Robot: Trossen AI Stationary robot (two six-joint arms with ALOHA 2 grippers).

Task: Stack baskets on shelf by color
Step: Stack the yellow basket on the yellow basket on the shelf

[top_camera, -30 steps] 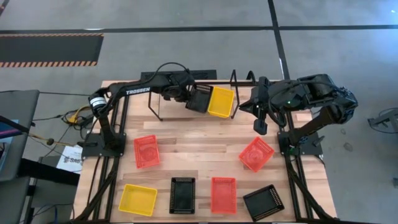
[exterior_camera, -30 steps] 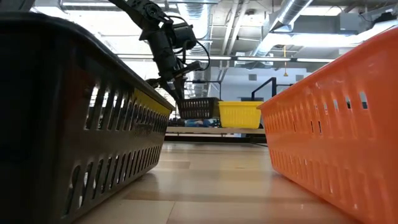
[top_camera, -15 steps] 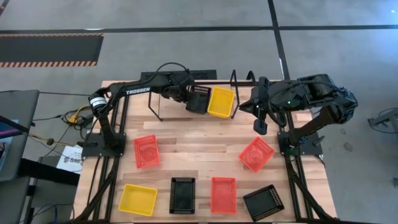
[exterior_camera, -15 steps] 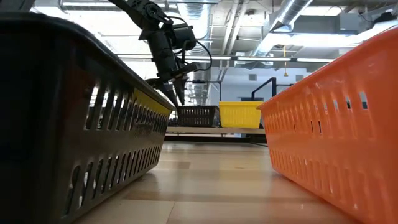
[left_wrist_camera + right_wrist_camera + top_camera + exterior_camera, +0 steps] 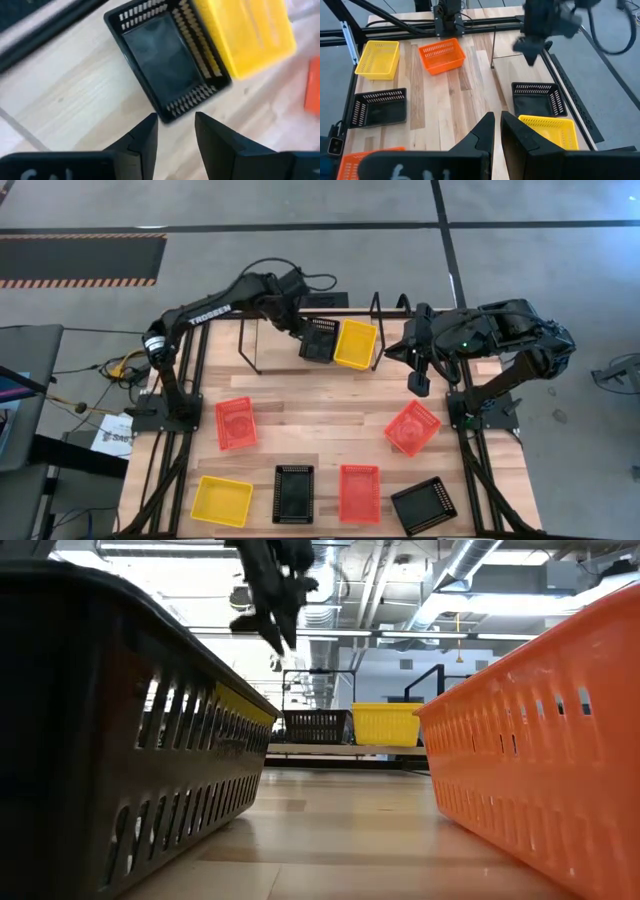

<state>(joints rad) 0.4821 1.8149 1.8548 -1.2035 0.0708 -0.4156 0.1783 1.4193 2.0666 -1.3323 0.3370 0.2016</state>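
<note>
Left tool: your left tool (image 5: 175,131) hangs above the black basket on the shelf (image 5: 320,338), upper middle of the high frame. The fingers (image 5: 145,137) stand apart with bare wood between them, and they hold nothing.
Black basket on the shelf: it sits level, just clear of the fingertips in the left wrist view.
Yellow basket on the shelf (image 5: 355,344): right beside that black one, side walls touching or nearly so. In the low view the pair shows in the far middle, black (image 5: 317,726) on the left and yellow (image 5: 385,724) on the right.
Shelf (image 5: 247,352): a raised wooden board along the far edge of the bench (image 5: 320,425), with upright loops at its ends.
Right tool: your right tool (image 5: 497,131) waits at the upper right of the high frame, near the shelf's right end. Its fingers are almost together with only a thin gap, and nothing sits between them.
Red baskets: one at mid left (image 5: 236,423), one tilted at mid right (image 5: 411,427), one at lower middle (image 5: 359,493).
Yellow basket on the bench (image 5: 222,500): lower left of the high frame.
Other black baskets: one at lower middle (image 5: 293,493), just left of the red one, and one turned askew at lower right (image 5: 423,506).
Low view foreground: a black basket wall fills the left, an orange one the right.
</note>
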